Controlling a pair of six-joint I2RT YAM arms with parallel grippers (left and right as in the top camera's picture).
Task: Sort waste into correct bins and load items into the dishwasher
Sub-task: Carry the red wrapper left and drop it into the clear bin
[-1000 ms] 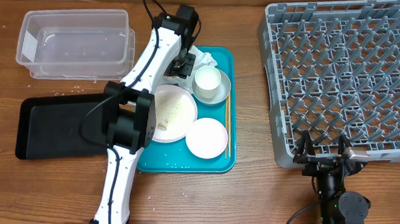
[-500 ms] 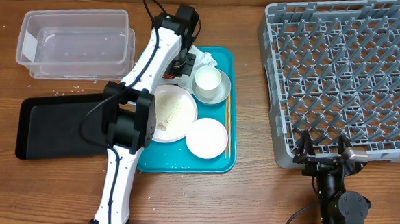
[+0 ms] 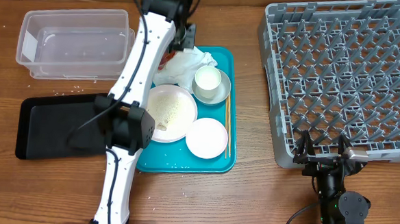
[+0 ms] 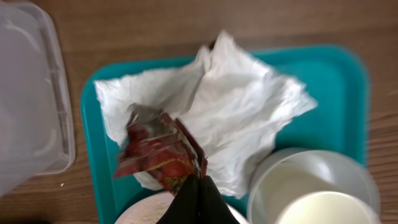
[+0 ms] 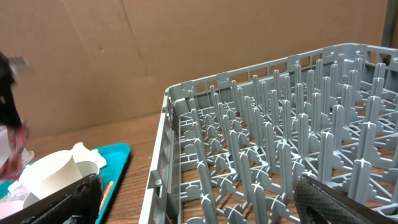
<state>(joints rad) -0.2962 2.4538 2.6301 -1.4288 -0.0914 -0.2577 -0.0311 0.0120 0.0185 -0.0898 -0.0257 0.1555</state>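
Note:
In the left wrist view my left gripper (image 4: 200, 182) is shut on a corner of the small red snack wrapper (image 4: 158, 152) and holds it above the crumpled white tissue (image 4: 236, 109) on the teal tray (image 4: 93, 155). From overhead the wrapper (image 3: 167, 57) shows beside the left arm, over the tissue (image 3: 187, 62). A tumbler cup (image 3: 206, 78) stands in the bowl (image 3: 219, 94). The large plate (image 3: 172, 112) carries rice crumbs, and the small dish (image 3: 206, 138) lies in front of it. My right gripper (image 3: 321, 150) stands open at the near edge of the grey dish rack (image 3: 346, 72).
The clear tub (image 3: 77, 40) sits at the back left, with the flat black tray (image 3: 55, 125) in front of it. Loose crumbs (image 3: 71, 89) lie on the wood between them. Chopsticks (image 3: 226, 127) lie along the teal tray's right side.
My left gripper has shut on the red wrapper and risen from the tray, moving toward the back. The tissue is now uncovered. The right arm has not moved.

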